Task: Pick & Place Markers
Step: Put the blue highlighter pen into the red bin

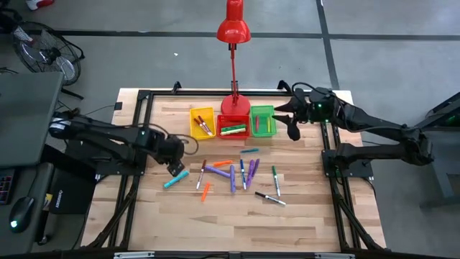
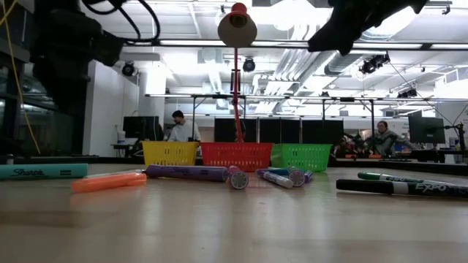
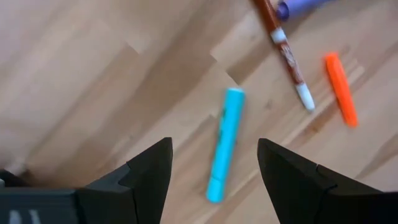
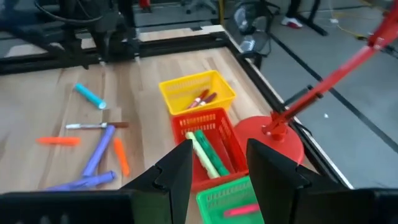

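Several markers lie flat and scattered on the wooden table (image 1: 302, 216). Among them are a teal one (image 1: 176, 180), orange ones (image 1: 206, 191), purple ones (image 1: 232, 176), a green one (image 1: 274, 176) and a black one (image 1: 269, 198). My left gripper (image 1: 175, 169) hangs open above the teal marker (image 3: 224, 143), pointing steeply down, with a finger on either side of it and clear of it. My right gripper (image 1: 291, 121) is open and holds nothing. It hovers by the green bin (image 1: 262, 121), with the red bin (image 4: 208, 146) ahead of its fingers.
Yellow (image 1: 203, 122), red (image 1: 233, 126) and green bins stand in a row at the table's far side, each holding a few markers. A red desk lamp (image 1: 234, 104) stands just behind the red bin, its stem rising over it. People sit in the room beyond.
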Tool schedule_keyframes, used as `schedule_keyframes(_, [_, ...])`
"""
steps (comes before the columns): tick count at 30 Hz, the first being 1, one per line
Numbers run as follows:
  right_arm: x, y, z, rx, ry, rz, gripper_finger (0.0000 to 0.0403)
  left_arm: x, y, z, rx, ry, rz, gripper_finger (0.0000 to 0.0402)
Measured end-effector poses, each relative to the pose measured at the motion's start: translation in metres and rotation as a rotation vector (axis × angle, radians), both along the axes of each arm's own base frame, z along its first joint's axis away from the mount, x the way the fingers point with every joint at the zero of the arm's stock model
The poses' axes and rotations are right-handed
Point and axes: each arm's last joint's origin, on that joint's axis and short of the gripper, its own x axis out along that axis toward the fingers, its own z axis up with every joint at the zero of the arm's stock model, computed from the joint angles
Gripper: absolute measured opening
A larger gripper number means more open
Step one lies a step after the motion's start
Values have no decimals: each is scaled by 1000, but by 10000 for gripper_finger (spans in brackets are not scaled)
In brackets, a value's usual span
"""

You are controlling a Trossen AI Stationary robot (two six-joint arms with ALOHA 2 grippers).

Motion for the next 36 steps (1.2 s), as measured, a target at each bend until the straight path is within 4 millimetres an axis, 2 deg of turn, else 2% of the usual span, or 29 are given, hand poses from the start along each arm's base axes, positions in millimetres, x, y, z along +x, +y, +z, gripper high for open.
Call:
schedule_keyframes(7, [0,3,-1,25,3,121,140,4,-31,-15,-1,89,-65,232])
schedule_keyframes(12, [-1,5,-3,20,20,172,140,12,-43,-31,15,169,-115,232])
schedule_keyframes(22, [-2,8,-5,57,34,243,140,32,-52,-52,3,173,-185,232])
schedule_keyframes(36, [-3,9,-7,71,52,249,140,37,-53,-79,51,311,-217,232])
